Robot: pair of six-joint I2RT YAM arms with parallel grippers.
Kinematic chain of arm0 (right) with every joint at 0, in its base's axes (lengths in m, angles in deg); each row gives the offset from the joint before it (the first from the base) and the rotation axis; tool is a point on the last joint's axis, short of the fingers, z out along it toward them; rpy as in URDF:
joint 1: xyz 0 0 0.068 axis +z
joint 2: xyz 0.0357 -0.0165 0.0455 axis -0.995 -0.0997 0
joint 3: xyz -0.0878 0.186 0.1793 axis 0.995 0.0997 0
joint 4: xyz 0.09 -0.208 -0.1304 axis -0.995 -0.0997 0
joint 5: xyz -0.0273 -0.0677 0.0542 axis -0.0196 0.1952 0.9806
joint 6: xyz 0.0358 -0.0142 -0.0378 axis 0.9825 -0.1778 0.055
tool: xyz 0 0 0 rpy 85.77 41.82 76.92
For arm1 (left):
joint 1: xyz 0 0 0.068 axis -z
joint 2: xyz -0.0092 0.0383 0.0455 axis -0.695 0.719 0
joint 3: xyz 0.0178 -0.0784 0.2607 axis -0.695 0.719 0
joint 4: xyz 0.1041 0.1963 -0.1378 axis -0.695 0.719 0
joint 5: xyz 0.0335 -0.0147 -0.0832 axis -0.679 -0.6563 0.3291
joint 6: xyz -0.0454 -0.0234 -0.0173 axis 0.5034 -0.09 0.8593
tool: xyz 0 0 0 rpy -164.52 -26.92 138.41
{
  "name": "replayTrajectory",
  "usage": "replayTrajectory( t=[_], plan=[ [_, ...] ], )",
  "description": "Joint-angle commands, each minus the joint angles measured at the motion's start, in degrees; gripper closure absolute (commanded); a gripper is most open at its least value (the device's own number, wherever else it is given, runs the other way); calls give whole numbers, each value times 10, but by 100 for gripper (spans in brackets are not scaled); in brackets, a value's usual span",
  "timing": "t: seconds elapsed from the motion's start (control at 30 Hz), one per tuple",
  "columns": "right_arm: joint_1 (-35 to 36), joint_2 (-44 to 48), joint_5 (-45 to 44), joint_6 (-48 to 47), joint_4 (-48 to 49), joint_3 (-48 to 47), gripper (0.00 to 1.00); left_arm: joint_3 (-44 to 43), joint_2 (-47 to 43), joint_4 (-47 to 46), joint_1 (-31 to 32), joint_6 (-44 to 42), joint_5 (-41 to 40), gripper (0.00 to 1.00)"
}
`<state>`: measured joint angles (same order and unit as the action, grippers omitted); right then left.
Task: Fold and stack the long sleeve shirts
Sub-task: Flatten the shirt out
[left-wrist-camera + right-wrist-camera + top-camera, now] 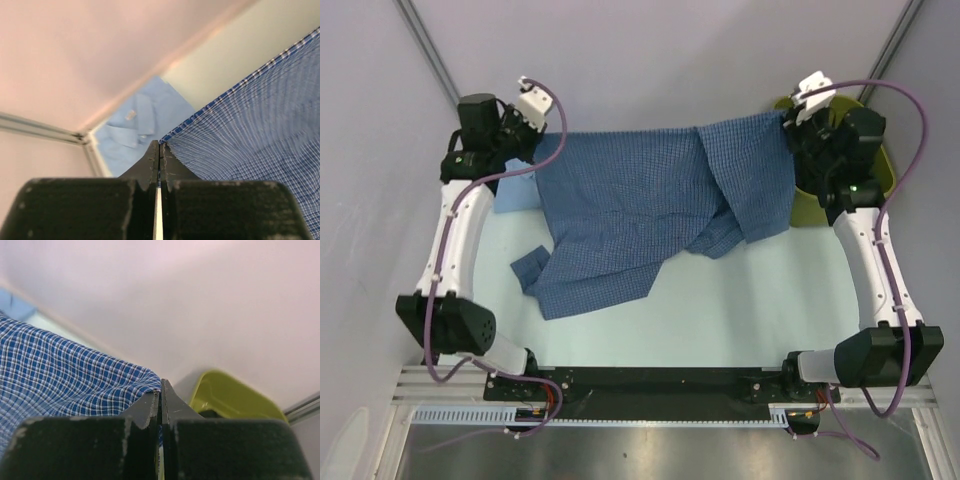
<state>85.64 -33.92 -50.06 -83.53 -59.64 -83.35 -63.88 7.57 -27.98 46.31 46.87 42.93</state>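
The medium blue checked shirt hangs stretched between both grippers across the back of the table, its lower part and a sleeve trailing on the surface toward the front left. My left gripper is shut on its left edge; in the left wrist view the jaws pinch the hem of the checked cloth. My right gripper is shut on the right edge, and the checked cloth bunches at its tips. The pale blue shirt lies folded in the back left corner, below the left gripper.
A yellow-green bin stands at the back right, under and behind the right arm. Grey walls enclose the table at the back and sides. The pale table surface shows in front of the shirt.
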Motion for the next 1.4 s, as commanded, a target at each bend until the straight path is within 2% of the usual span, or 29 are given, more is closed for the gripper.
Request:
replayTrajectory(
  t=[0.0, 0.13, 0.43, 0.77, 0.9, 1.1, 1.17, 1.27, 1.3, 1.37],
  plan=[
    [-29, 20, -17, 91, 53, -75, 100, -15, -75, -59, -3, 22, -66, 100],
    [-31, 24, -41, 111, 70, -119, 100, -15, -111, -94, -3, 38, -100, 100],
    [-31, 68, -85, 127, 56, -218, 100, -53, -212, -105, -2, 65, -92, 100],
    [-31, 226, -157, 64, 76, -235, 100, -77, -363, -129, 0, 55, -104, 100],
    [-31, 249, -165, 52, 70, -288, 100, -113, -399, -126, -1, 65, -63, 100],
    [-31, 239, -157, 42, 38, -405, 100, -212, -407, -105, -6, 87, -61, 100],
    [-31, 238, -147, 36, 13, -402, 100, -219, -404, -90, -11, 79, -66, 100],
    [-31, 252, -123, 26, -2, -352, 100, -176, -410, -75, -13, 46, -83, 100],
    [-31, 261, -102, 9, 4, -284, 100, -129, -413, -71, -13, 36, -84, 100],
    [-31, 285, -82, -2, 3, -214, 100, -65, -429, -69, -14, -1, -89, 100]
  ],
)
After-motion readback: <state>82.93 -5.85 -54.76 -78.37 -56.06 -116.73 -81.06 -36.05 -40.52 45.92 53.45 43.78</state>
